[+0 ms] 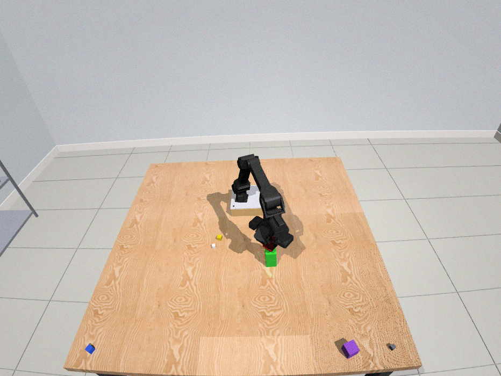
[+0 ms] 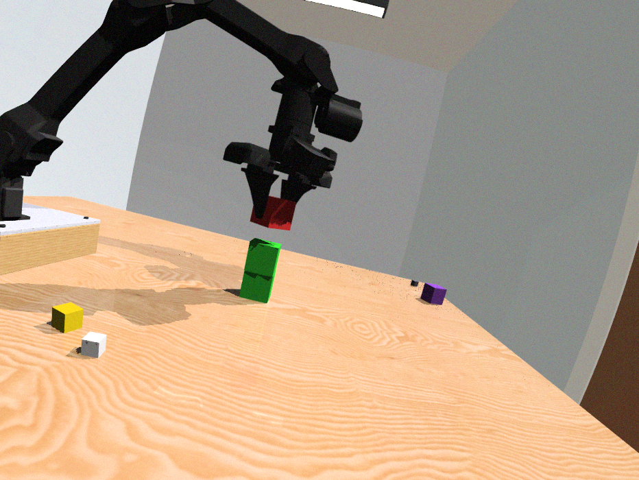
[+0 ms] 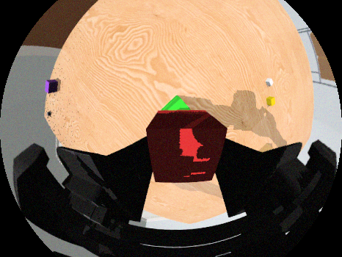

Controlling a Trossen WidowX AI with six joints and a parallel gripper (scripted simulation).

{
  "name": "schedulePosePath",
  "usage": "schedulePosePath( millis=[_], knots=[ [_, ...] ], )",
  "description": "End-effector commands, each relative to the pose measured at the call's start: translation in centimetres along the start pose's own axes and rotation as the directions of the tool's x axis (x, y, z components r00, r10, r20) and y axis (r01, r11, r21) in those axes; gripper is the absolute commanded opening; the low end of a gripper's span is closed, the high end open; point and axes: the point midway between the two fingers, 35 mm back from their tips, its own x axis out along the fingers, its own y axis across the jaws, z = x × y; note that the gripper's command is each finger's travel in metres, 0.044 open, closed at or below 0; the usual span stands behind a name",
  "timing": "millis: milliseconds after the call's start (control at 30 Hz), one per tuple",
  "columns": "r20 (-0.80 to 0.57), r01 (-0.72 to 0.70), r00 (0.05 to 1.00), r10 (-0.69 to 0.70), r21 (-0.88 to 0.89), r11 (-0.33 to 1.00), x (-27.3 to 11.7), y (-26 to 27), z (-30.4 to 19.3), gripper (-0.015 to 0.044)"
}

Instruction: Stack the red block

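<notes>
Gripper (image 2: 274,199), pointing down and clenched on the red block (image 2: 273,212), one finger on each of two opposite faces. Red block held in the air just above the green tower (image 2: 260,270), slightly tilted, with a visible gap between its underside and the tower's top. Green tower: two green cubes stacked upright on the wooden table (image 2: 361,392), the seam between them visible at mid-height. In the wrist view, red block (image 3: 186,145) filling the space between the dark fingers, only a corner of the tower's top (image 3: 176,103) showing beyond its far edge. Yellow cube (image 2: 66,316) and white cube (image 2: 94,344) near each other, well apart from the tower toward the arm's base. Purple cube (image 1: 350,348), small grey cube (image 1: 391,346) and blue cube (image 1: 90,348) along the table's near edge in the top view.
</notes>
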Motion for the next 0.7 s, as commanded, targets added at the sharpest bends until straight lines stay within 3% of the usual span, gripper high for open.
schedulePosePath(
  millis=[0,200,667],
  knots=[
    [-0.003,-0.003,1.0,0.003,0.003,1.0,0.6,0.2,0.0,0.0],
    [-0.003,-0.003,1.0,0.003,0.003,1.0,2.7,0.2,0.0,0.0],
    [-0.003,-0.003,1.0,0.003,0.003,1.0,2.7,0.2,0.0,0.0]
  ],
)
